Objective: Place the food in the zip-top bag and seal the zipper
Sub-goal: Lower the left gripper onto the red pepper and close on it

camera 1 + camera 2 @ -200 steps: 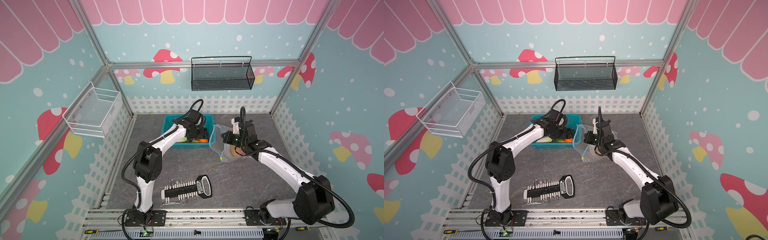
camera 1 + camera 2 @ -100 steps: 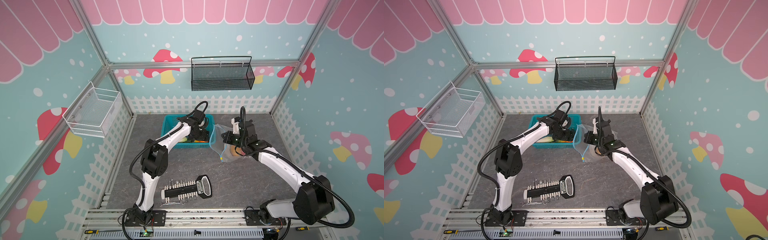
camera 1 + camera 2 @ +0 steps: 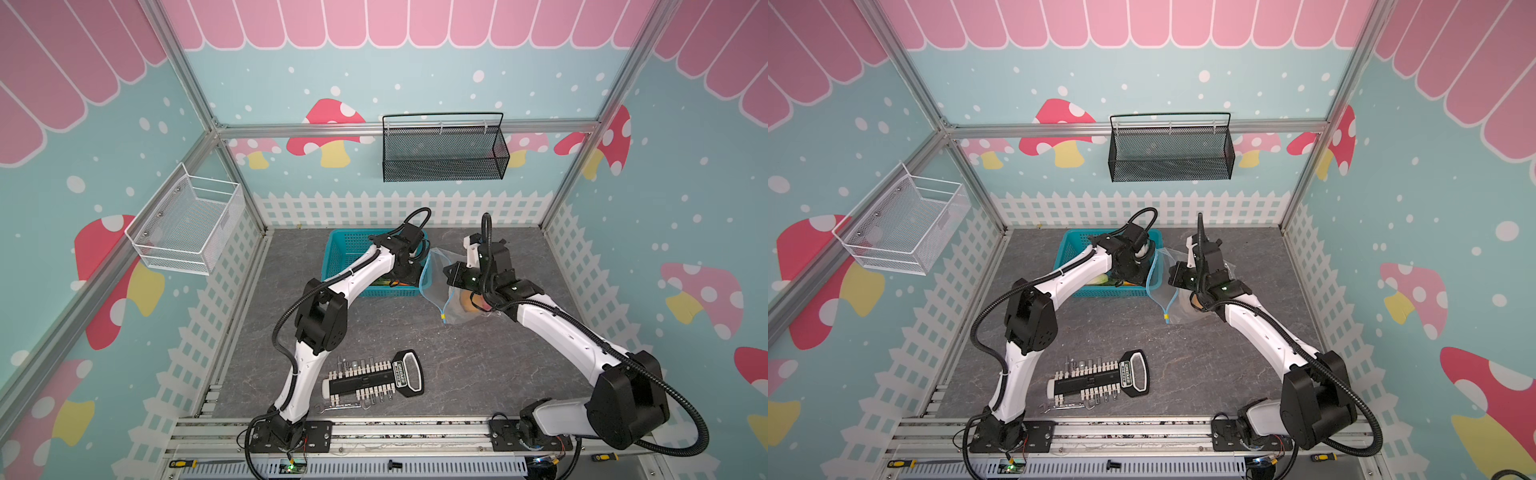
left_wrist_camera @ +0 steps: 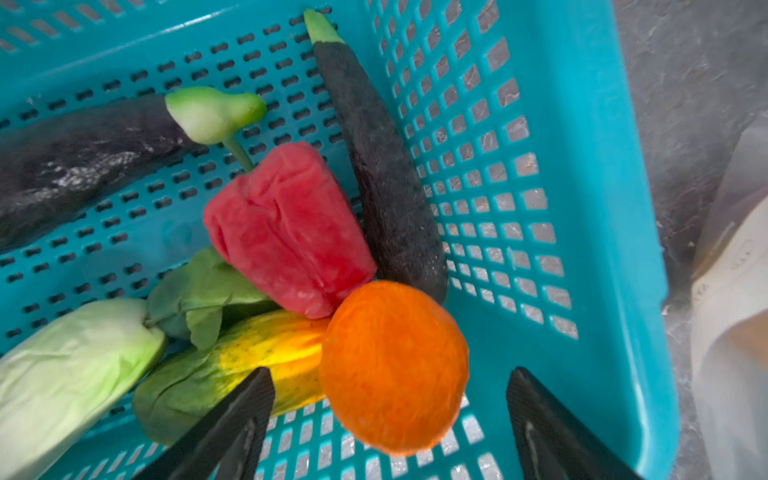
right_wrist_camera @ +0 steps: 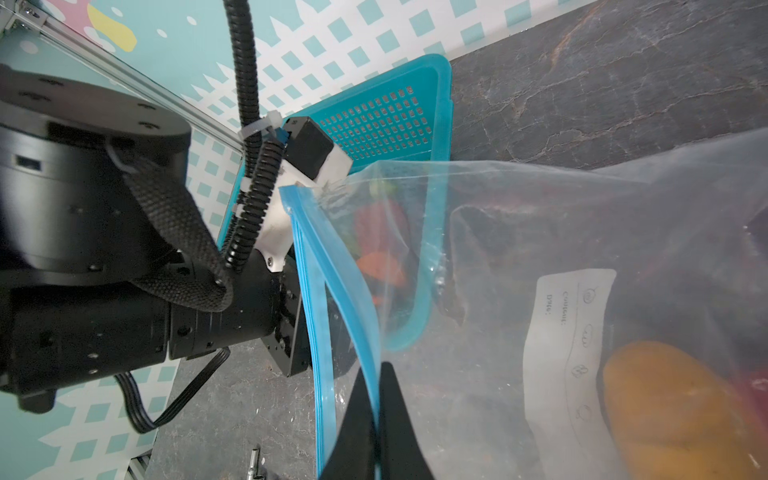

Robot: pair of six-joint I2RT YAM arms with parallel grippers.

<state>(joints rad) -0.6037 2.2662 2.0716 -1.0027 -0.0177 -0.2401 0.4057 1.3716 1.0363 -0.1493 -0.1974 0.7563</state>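
Note:
My left gripper (image 4: 390,374) hangs open inside the teal basket (image 4: 602,208), its jaws on either side of an orange fruit (image 4: 395,365) without touching it. Around the fruit lie more food: a red pepper (image 4: 286,228), two dark purple eggplants (image 4: 382,166), a pale cabbage (image 4: 70,374) and a yellow-green piece (image 4: 257,353). My right gripper (image 5: 378,370) is shut on the blue zipper (image 5: 328,266) edge of the zip-top bag (image 5: 519,232), holding its mouth up next to the basket. An orange-yellow piece (image 5: 665,407) lies inside, by the white label (image 5: 569,332). In both top views the bag (image 3: 436,270) (image 3: 1163,291) stands right of the basket.
A black bit-holder set (image 3: 374,380) and a small wrench (image 3: 340,409) lie near the table's front. A black mesh basket (image 3: 444,153) hangs on the back wall. A white wire basket (image 3: 187,228) hangs on the left wall.
My left arm has lowered its gripper a little inside the basket and turned it slightly, jaws slightly wider. The right arm and bag have stayed still.

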